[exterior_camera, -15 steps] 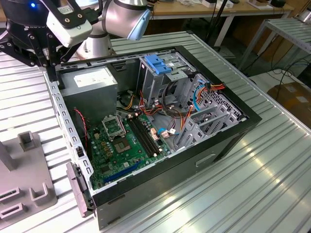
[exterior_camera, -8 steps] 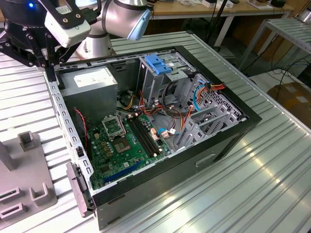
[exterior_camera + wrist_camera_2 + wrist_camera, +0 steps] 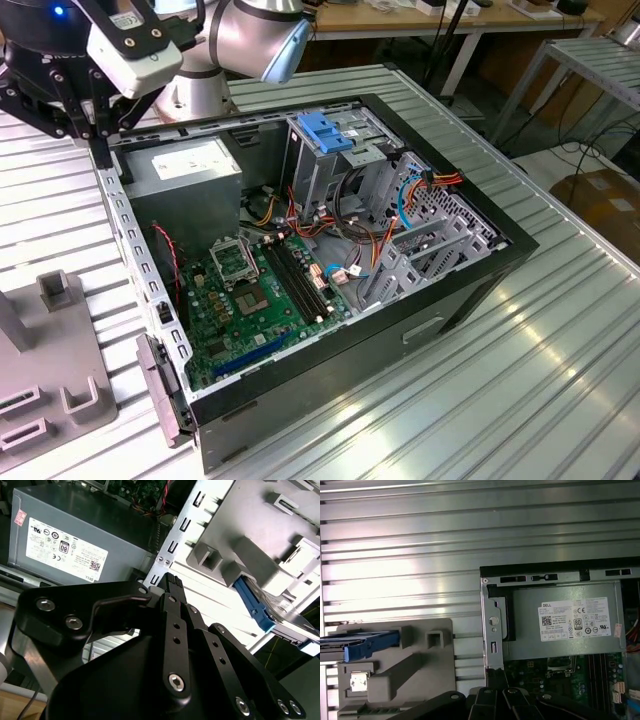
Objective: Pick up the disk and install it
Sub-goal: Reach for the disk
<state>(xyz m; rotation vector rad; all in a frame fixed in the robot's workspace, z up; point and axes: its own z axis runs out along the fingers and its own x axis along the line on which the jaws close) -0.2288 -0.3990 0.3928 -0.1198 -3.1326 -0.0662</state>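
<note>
The disk [image 3: 254,606], silver metal in a blue plastic carrier, stands on edge in a slot of the grey holder block [image 3: 240,550] beside the computer case. The first wrist view shows its blue carrier end [image 3: 369,645] poking out of the same block [image 3: 415,665]. My gripper [image 3: 97,140] hangs at the exterior view's upper left, above the case's corner by the power supply. Its black fingers [image 3: 171,580] look shut with nothing between them, and their tips [image 3: 496,672] are over the case's edge rail, apart from the disk.
The open computer case [image 3: 470,270] lies on the ribbed metal table [image 3: 540,380]. Inside are the grey power-supply box [image 3: 185,165], the green motherboard [image 3: 260,300], loose cables and a metal drive cage with a blue latch [image 3: 325,130]. The grey holder block [image 3: 50,380] sits at the exterior view's lower left.
</note>
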